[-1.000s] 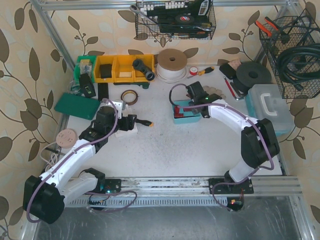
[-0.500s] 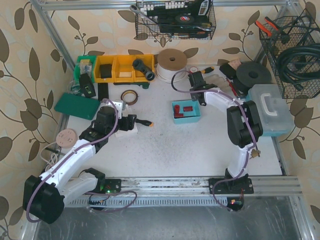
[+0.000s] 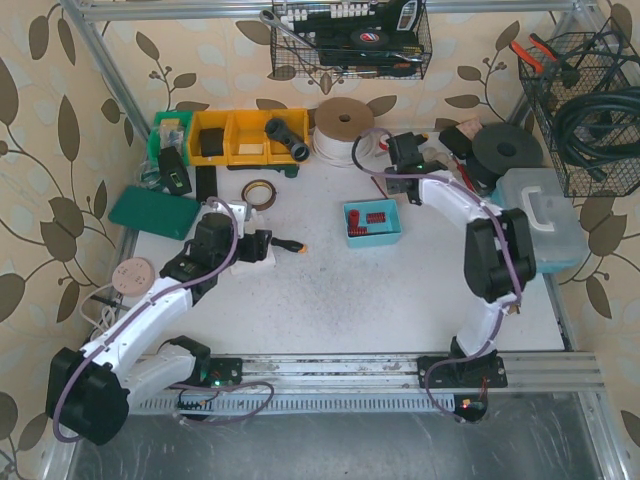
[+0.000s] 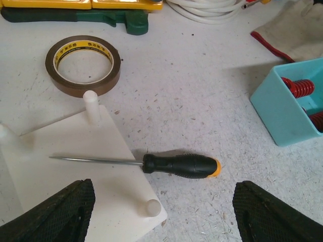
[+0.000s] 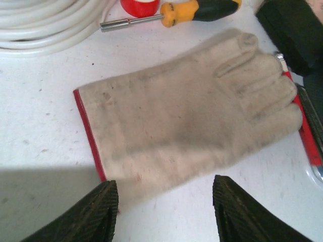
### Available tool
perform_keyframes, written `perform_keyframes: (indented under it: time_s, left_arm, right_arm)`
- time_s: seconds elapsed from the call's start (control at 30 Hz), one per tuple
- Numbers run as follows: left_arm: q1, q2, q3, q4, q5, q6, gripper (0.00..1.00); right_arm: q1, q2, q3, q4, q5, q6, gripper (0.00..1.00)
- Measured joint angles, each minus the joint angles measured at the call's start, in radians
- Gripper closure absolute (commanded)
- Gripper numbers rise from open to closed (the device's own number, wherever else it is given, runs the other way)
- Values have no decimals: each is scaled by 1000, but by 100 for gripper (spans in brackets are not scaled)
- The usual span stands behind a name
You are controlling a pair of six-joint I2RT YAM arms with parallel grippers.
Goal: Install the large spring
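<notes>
- The left jaws stand wide with nothing between them. They sit well above the counter (image 3: 380, 290), at the near edge of the white peg plate (image 4: 86, 161).
- Three short white pegs stand upright on that plate.
- A black-handled screwdriver (image 4: 181, 165) lies with its shaft across the plate and its handle on the counter just off the plate's edge.
- A brown tape roll (image 4: 83, 86) lies flat just beyond the plate.
- The red springs (image 4: 301, 86) lie inside the teal bin (image 4: 277, 106), to the right of the plate and well apart from it. We cannot tell which is the large one.
- The right jaws stand partly apart, gripping nothing. They hover over the cuff end of a pale glove (image 5: 186, 116), which lies flat beyond the bin.
- A white cable coil (image 5: 45, 25) and a yellow-handled screwdriver (image 5: 197, 9) lie just past the glove.
</notes>
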Motion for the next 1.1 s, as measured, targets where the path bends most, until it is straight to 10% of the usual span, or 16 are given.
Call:
perform_keyframes:
  time_s: [0.33,0.6,1.1]
  left_arm:
    - [-5,60,68,-125,-154,-144,12]
    - [-5,158,259,-324,-196,-513,35]
    - [-175,434,450,-436,-178,-1089,51]
  right_arm:
    - [7,-423,-211,-53,-106,42,22]
    - [120,-685,-415,-56,-174,82,1]
    - [157,-918,-660,66,-24,146,1]
